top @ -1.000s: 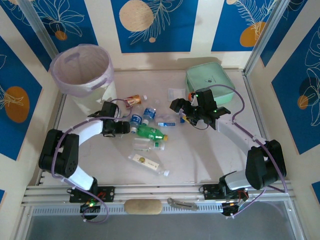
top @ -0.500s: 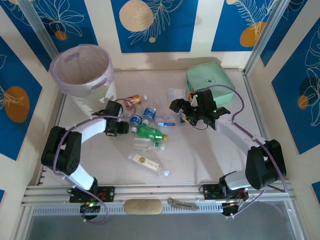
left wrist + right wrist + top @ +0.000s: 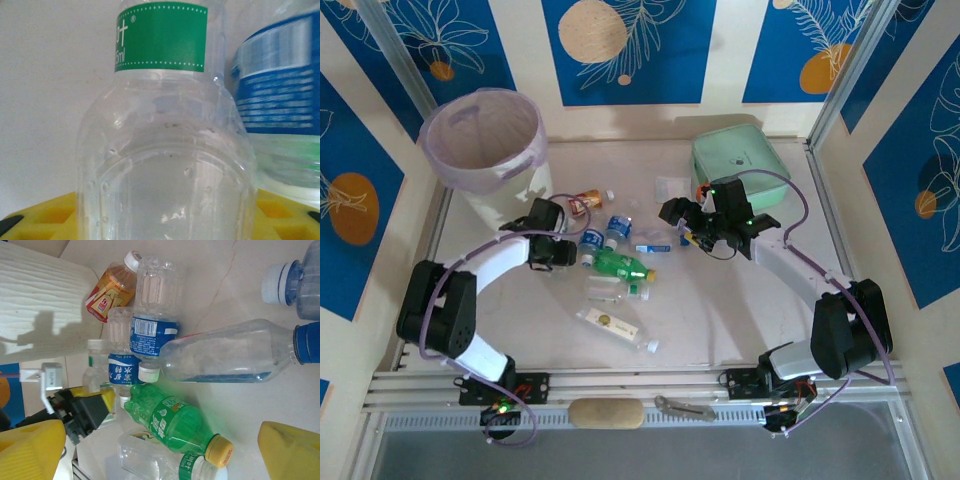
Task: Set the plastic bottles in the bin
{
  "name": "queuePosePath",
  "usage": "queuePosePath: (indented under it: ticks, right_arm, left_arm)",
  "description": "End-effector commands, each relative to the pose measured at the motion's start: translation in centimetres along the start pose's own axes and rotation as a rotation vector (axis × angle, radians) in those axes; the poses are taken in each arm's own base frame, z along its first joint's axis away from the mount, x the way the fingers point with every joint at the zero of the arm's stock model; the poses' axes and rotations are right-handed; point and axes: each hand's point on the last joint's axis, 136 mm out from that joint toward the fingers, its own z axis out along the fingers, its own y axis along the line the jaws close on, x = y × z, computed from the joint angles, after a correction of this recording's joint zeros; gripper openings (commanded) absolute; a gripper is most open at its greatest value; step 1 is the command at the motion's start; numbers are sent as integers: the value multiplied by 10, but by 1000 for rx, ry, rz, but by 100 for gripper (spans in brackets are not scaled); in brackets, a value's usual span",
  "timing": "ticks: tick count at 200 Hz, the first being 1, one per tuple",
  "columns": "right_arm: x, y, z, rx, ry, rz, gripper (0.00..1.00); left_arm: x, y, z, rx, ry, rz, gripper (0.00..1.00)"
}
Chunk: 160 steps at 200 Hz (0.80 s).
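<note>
Clear green-labelled bottle is being straddled lengthwise by the left gripper, neck pointing away beyond the fingers, near the bin; clamping cannot be judged.

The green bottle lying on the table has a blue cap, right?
Not quite. The green bottle does lie on the table, but its cap is yellow, not blue. The right wrist view shows it most clearly.
</note>
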Motion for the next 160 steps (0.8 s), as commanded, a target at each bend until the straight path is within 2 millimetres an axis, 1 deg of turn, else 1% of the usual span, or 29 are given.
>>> queuePosePath:
  ticks: [1,23,56,68,86,111,133,160]
  right_arm:
    - [-1,5,1,-9,4,-5,99]
    - [0,4,3,-12,9,-2,99]
    - [3,2,4,-17,14,0,99]
    - [2,1,3,-18,10,-1,99]
    - [3,0,2,-17,7,-1,99]
    - [3,-2,1,-18,4,-3,99]
    - [4,-6,-1,-13,2,0,99]
    - [3,-9,-5,-10,-6,2,99]
  left_arm:
    - [-28,-19,-38,75,-95,6,48]
    - [-46,-34,-67,152,-171,3,47]
    - [-79,-64,-114,311,-280,15,46]
    - [-92,-71,-132,347,-320,26,46]
    - [-111,-77,-157,372,-387,46,46]
    - [-138,-76,-189,371,-490,58,46]
    - [-162,-69,-216,358,-574,63,43]
    - [-189,-44,-248,293,-655,62,42]
